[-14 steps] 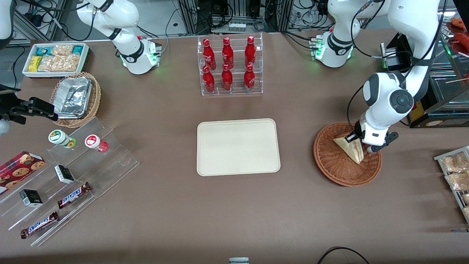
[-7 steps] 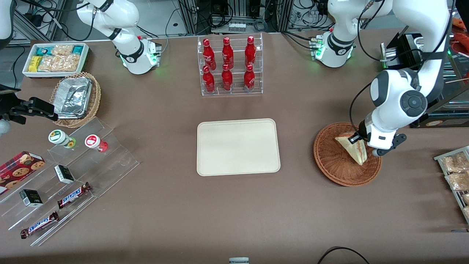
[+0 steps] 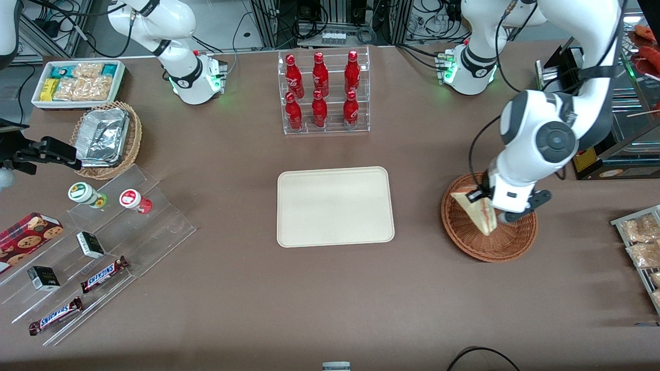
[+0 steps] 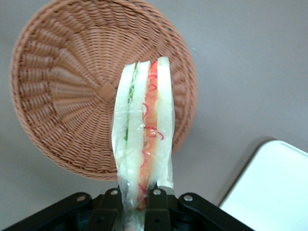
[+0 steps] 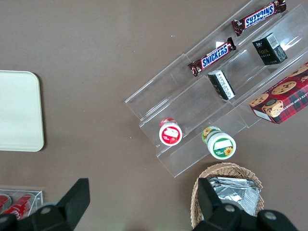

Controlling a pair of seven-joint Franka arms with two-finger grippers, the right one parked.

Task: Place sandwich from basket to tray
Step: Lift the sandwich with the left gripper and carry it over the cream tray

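Observation:
My left gripper point(image 3: 483, 200) is shut on the sandwich point(image 3: 473, 210), a plastic-wrapped wedge of pale bread with red and green filling. It hangs in the air above the round reddish-brown wicker basket point(image 3: 464, 238), over the part of the rim nearest the tray. In the left wrist view the sandwich point(image 4: 144, 130) stands upright between the black fingers point(image 4: 156, 202), with the basket point(image 4: 67, 96) bare below it and a corner of the tray point(image 4: 269, 187) beside it. The cream rectangular tray point(image 3: 335, 206) lies at the table's middle with nothing on it.
A clear rack of red bottles point(image 3: 323, 93) stands farther from the front camera than the tray. A wire rack of snack bags point(image 3: 642, 242) lies at the working arm's end. Acrylic steps with candy bars point(image 3: 100, 242) and a foil-filled basket point(image 3: 105, 136) lie toward the parked arm's end.
The gripper has lifted the sandwich out of the basket and carried it sideways toward the tray. The wedge has kept about the same orientation, its cut edge facing the wrist camera.

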